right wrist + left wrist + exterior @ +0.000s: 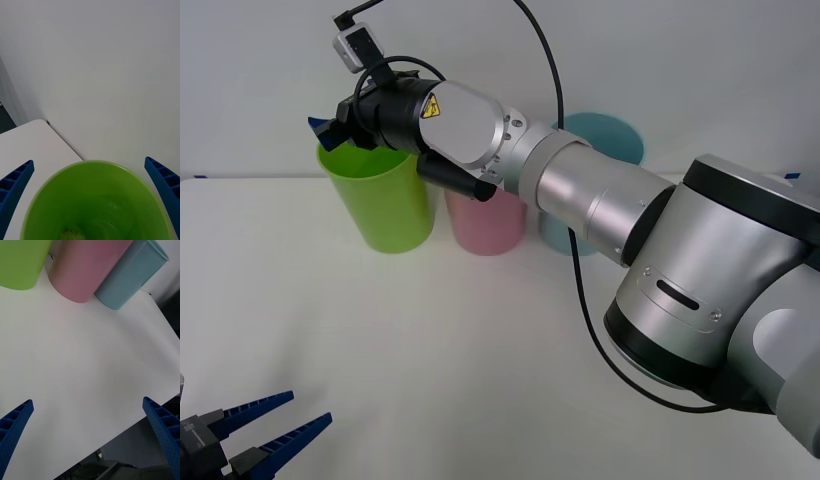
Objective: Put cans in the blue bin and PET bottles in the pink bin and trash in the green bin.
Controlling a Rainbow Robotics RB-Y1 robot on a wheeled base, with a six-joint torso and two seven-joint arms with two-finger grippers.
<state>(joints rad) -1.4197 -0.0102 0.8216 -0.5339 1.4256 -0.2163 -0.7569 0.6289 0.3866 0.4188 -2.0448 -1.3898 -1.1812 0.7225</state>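
The green bin (380, 200), the pink bin (485, 225) and the blue bin (605, 135) stand in a row at the back of the white table (430, 350). My right arm reaches across them, and my right gripper (330, 130) hangs open just above the green bin's rim. In the right wrist view that gripper (89, 161) straddles the green bin (97, 195), and a pale lumpy piece, the trash (71, 234), lies at the bin's bottom. My left gripper (305, 408) rests open and empty at the near left corner.
The left wrist view takes in the green bin (18, 262), the pink bin (82, 266) and the blue bin (131, 273) across bare tabletop, with the table's edge (150, 412) close by. A white wall stands behind the bins.
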